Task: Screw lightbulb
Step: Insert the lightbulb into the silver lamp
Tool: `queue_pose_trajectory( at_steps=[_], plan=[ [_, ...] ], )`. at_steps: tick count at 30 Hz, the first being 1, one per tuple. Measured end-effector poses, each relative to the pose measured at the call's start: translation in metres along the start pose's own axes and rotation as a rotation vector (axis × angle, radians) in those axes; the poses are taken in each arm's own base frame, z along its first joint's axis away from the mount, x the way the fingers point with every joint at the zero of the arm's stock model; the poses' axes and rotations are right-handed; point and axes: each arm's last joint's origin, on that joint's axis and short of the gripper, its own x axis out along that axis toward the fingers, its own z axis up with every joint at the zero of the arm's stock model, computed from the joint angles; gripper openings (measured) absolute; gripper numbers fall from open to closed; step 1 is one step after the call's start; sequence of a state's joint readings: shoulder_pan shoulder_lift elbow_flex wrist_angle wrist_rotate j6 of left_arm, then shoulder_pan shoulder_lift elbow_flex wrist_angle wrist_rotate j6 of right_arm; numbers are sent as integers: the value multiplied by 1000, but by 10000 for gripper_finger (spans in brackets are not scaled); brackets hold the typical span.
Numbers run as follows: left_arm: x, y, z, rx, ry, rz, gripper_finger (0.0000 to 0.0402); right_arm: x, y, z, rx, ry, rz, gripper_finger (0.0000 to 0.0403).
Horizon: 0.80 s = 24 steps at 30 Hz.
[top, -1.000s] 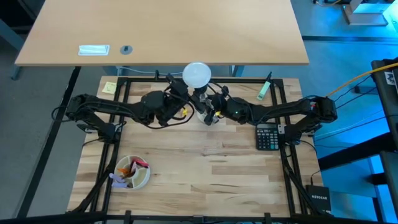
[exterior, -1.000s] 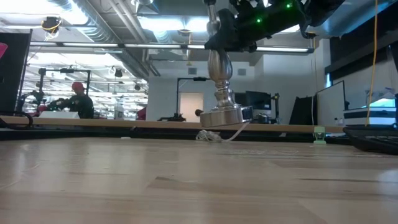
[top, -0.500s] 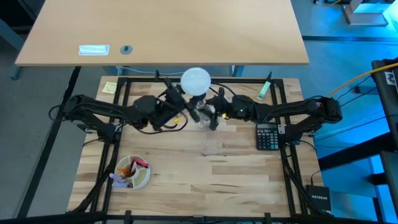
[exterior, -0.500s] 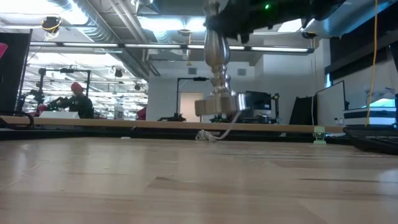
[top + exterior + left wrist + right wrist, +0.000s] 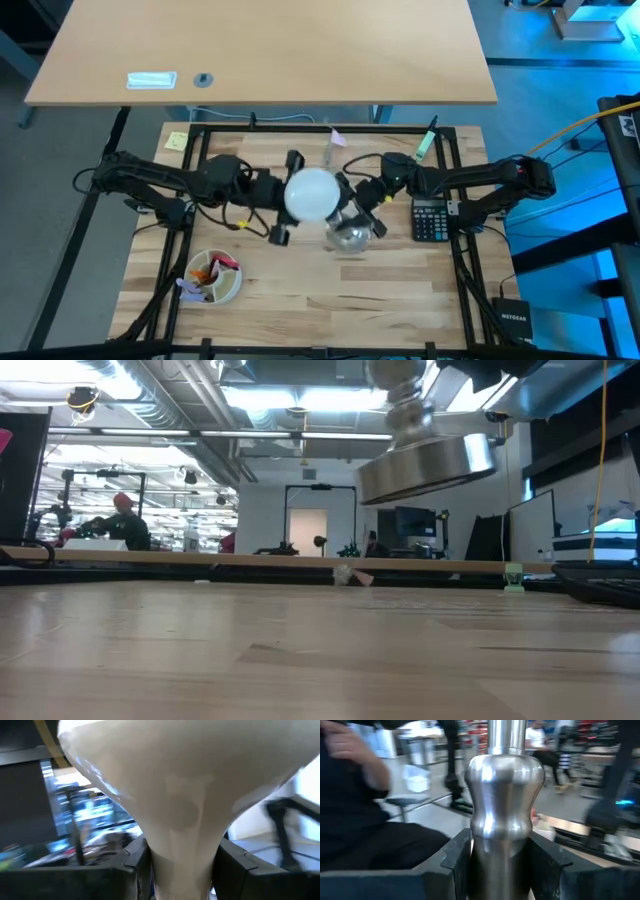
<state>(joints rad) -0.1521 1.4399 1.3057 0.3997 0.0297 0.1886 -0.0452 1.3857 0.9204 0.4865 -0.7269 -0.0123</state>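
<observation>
The white frosted lightbulb hangs over the middle of the table, with my left gripper shut on it. Its globe fills the left wrist view. Right beside it my right gripper is shut on the silvery flared stand. The stand's round base floats tilted, high above the tabletop. Whether the bulb's screw end touches the stand's socket is hidden under the globe. My left gripper pinches the lightbulb's narrow neck between its two fingers, just below the flaring globe. The fingers come roughly level from the table's left. The bulb is lifted clear of the table. My right gripper pinches the stand's stem just below its rounded bulge, one finger on each side. It reaches in about level from the table's right, fingers across the stem. The stand is lifted clear and tilted, its base toward the near edge.
A black calculator lies right of centre, and a bowl of small items sits near the left front. A green marker, a yellow note and a small pink scrap lie along the far edge. A second table stands beyond.
Both grippers have swung from the far edge toward the table's middle while rising and turning. The lightbulb has travelled toward the near edge with my left gripper. The stand has been lifted higher and tipped, its base no longer level.
</observation>
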Motion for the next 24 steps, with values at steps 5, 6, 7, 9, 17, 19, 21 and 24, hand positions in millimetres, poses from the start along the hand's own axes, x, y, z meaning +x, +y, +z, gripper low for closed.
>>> queue_pose_trajectory(
  at_steps=[5,6,7,9,17,19,21,24],
  plan=[
    [0,1,-1,49,-23,-126,139,0,1,1,-3,1,47,150],
    [0,1,-2,54,-25,-138,139,0,1,1,-6,2,42,149],
    [0,1,-2,54,-27,-140,139,0,0,0,-9,6,34,149],
    [0,1,-2,47,-29,-130,139,0,0,0,-9,14,22,149],
    [0,4,-8,39,31,-8,254,0,-3,0,-41,38,-127,148],
    [-1,5,-7,37,48,18,275,-1,-4,1,-42,42,-158,148],
    [-4,6,-4,40,64,59,286,-1,-5,1,-47,43,-192,148],
    [-12,6,7,38,75,138,291,-3,-6,0,-36,66,-278,148]
  ],
)
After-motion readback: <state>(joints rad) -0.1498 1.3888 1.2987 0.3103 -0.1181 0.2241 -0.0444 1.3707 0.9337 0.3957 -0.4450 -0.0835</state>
